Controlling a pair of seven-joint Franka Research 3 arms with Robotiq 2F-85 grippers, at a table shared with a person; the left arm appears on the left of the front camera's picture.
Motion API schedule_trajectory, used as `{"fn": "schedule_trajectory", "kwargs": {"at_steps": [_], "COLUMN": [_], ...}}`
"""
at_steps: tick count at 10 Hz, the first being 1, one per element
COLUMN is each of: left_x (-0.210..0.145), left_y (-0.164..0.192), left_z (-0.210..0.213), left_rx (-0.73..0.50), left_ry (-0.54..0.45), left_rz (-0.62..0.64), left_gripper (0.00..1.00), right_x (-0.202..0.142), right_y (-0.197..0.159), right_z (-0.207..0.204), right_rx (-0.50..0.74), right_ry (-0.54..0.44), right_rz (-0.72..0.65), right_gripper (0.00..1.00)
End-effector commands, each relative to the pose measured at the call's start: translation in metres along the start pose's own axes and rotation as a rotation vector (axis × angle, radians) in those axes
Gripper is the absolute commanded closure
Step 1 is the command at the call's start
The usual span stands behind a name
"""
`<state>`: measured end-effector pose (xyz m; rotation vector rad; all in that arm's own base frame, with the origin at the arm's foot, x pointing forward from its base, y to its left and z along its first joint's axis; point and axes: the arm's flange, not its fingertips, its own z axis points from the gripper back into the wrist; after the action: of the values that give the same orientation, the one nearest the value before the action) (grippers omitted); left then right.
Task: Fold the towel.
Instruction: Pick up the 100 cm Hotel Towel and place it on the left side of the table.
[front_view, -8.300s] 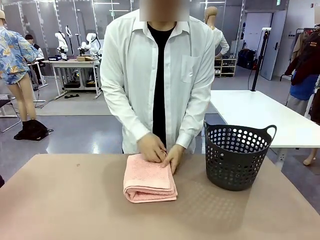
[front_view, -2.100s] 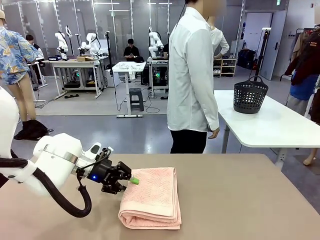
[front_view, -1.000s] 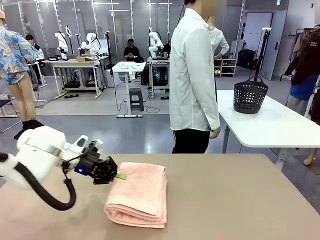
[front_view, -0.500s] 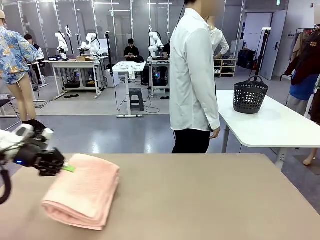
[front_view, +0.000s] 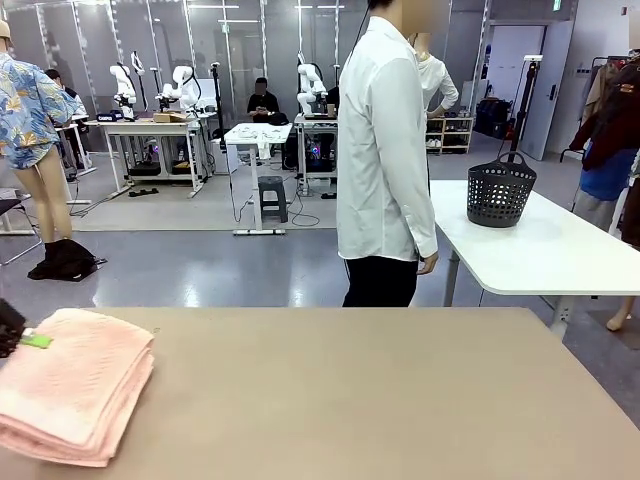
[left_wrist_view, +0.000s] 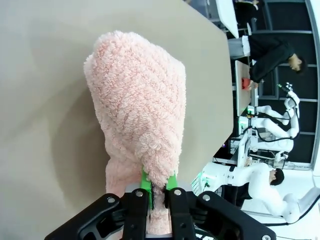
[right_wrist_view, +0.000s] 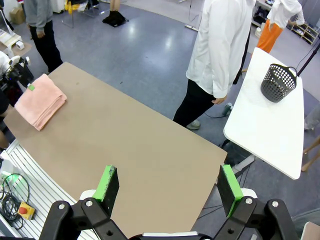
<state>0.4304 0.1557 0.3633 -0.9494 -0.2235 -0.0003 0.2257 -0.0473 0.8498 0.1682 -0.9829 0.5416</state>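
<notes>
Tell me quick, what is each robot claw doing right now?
Left gripper: shut on the folded pink towel, pinching its edge.
Right gripper: open, holding nothing, high above the table.

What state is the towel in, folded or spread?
Folded. The towel is held partly off the table as a thick stack of layers, and the left tool is shut on one edge of it.
</notes>
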Motion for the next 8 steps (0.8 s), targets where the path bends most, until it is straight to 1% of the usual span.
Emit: {"fn": "schedule_trajectory", "kwargs": {"at_steps": [1, 3, 4, 5, 6, 7, 8], "left_x": [0.005, 0.007, 0.010, 0.012, 0.013, 0.014, 0.015], "left_y": [0.018, 0.031, 0.036, 0.043, 0.052, 0.060, 0.065], "left_z": [0.017, 0.022, 0.023, 0.021, 0.016, 0.012, 0.008], "left_rx": [0.016, 0.074, 0.082, 0.112, 0.136, 0.153, 0.150], "left_ry": [0.025, 0.018, -0.007, -0.014, -0.013, -0.013, -0.019], "left_rz": [-0.020, -0.059, -0.065, -0.073, -0.070, -0.059, -0.044], "left_gripper": [0.94, 0.94, 0.94, 0.77, 0.71, 0.58, 0.32], "right_x": [0.001, 0.001, 0.001, 0.001, 0.001, 0.001, 0.001], "right_y": [-0.001, -0.001, -0.001, -0.001, -0.001, -0.001, -0.001], "right_z": [0.000, 0.000, 0.000, 0.000, 0.000, 0.000, 0.000], "right_rx": [-0.009, -0.009, -0.009, -0.009, -0.009, -0.009, -0.009], "right_ry": [0.002, 0.002, 0.002, 0.002, 0.002, 0.002, 0.002], "right_rz": [-0.005, -0.005, -0.005, -0.005, -0.005, -0.005, -0.005], "right_gripper": [0.00, 0.00, 0.00, 0.00, 0.00, 0.00, 0.00]}}
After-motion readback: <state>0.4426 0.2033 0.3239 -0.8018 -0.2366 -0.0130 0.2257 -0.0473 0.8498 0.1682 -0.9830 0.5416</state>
